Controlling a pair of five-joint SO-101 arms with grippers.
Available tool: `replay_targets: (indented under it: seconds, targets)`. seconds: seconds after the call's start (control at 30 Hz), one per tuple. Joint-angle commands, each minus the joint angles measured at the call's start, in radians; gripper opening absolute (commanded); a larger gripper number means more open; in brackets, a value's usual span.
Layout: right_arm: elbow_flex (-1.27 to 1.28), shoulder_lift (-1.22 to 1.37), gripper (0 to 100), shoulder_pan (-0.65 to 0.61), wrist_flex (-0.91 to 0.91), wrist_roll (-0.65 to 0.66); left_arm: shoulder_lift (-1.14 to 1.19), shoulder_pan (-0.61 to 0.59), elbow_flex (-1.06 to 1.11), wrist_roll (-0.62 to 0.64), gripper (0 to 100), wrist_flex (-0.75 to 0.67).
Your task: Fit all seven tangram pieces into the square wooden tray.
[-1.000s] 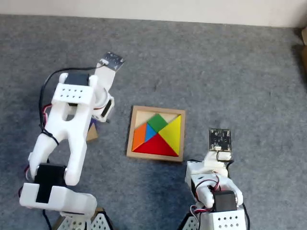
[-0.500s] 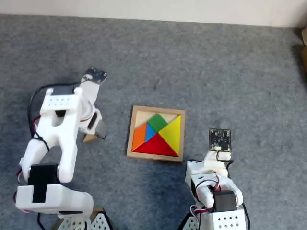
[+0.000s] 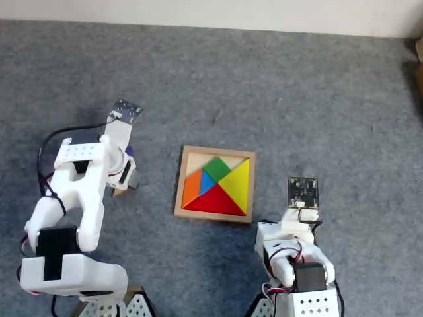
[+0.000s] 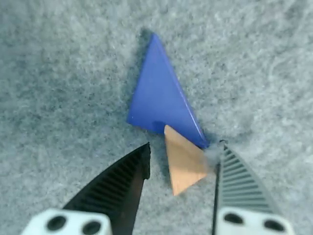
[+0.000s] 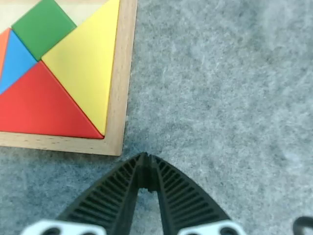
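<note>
Jaws of my left gripper [image 4: 184,145] stand spread either side of the tan triangle [image 4: 183,164] touching the blue triangle [image 4: 159,98]; my right gripper [image 5: 146,157] is pressed together near the tray [image 5: 128,73].

Overall light: bright, soft and even across the grey table [image 3: 310,99]; brightest along the pale strip at its far edge.
Under the arms: faint, soft-edged shadows sit close beneath the left arm [image 3: 82,188].
Tray: the wooden tray [image 3: 181,181] lays a thin dark line on the table along its near edge.
Loose pieces: the blue triangle [image 4: 159,98] carries a narrow dark shadow along one long edge and at its tip.
</note>
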Motion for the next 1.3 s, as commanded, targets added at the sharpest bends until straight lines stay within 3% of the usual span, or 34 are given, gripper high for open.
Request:
replay_targets:
  seconds: [0.0,1.27]
  targets:
    - [0.108,-0.019,0.5,0.007,0.005,-0.008,-0.005,0.010,-0.004,-0.006,21,0.015]
    - [0.108,-0.019,0.5,0.007,0.005,-0.008,-0.027,0.073,0.004,-0.005,15,0.084]
